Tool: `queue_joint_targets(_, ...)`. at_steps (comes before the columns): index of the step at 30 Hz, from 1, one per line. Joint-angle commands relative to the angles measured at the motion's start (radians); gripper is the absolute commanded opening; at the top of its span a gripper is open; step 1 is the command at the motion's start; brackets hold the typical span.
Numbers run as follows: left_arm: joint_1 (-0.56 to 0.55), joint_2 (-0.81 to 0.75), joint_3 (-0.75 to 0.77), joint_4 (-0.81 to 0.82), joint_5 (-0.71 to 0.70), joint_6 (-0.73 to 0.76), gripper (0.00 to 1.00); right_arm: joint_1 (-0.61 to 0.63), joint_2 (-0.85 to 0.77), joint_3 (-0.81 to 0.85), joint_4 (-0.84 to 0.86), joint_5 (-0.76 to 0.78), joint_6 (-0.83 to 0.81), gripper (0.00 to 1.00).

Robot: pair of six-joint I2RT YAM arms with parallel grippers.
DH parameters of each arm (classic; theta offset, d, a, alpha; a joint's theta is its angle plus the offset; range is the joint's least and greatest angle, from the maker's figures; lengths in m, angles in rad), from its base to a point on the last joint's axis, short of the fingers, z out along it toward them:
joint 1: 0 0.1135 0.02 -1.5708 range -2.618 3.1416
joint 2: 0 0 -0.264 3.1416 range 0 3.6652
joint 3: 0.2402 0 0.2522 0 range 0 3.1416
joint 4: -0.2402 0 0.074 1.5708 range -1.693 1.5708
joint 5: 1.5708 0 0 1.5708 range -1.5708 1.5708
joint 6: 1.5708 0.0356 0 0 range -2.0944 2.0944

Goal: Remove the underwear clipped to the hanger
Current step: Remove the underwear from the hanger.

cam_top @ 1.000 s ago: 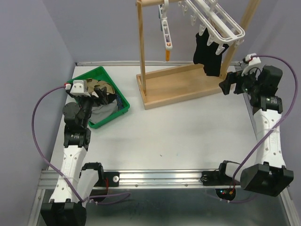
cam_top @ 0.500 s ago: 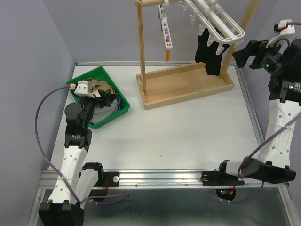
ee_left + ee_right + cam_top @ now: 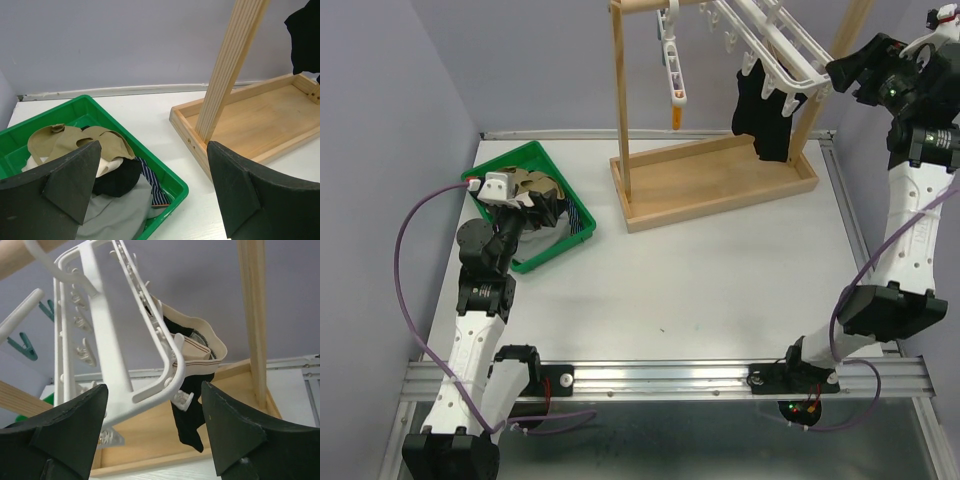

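A black underwear (image 3: pixel 763 110) with a pale waistband hangs clipped to the white clip hanger (image 3: pixel 770 40) on the wooden rack (image 3: pixel 720 180). In the right wrist view the underwear (image 3: pixel 192 405) hangs under the hanger frame (image 3: pixel 115 365), between my open fingers. My right gripper (image 3: pixel 842 72) is open, raised beside the hanger's right end. My left gripper (image 3: pixel 542 210) is open and empty above the green bin (image 3: pixel 495 165), which holds tan, black, grey and navy striped underwear (image 3: pixel 100 170).
The rack's wooden base tray (image 3: pixel 715 185) stands at the back middle. Its upright post (image 3: pixel 230 65) rises right of the bin. A loose clip strip (image 3: pixel 672 70) hangs from the rack's top bar. Grey walls close in at left and back.
My right arm has risen from well above the table beside the rack to the hanger's right end. My left arm has barely moved over the bin.
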Motion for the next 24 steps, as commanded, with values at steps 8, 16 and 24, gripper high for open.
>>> queue_joint_targets(8, -0.005, -0.019, -0.001, 0.04, 0.026, 0.0, 0.99, -0.014, 0.118, 0.124, 0.138, 0.011, 0.188, 0.73)
queue_joint_targets(16, -0.005, -0.016, 0.001, 0.037, 0.023, 0.003, 0.99, -0.019, 0.17, 0.122, 0.172, -0.057, 0.251, 0.57)
queue_joint_targets(24, -0.005, -0.009, 0.004, 0.036, 0.026, 0.001, 0.99, -0.019, 0.16, 0.088, 0.189, -0.104, 0.274, 0.46)
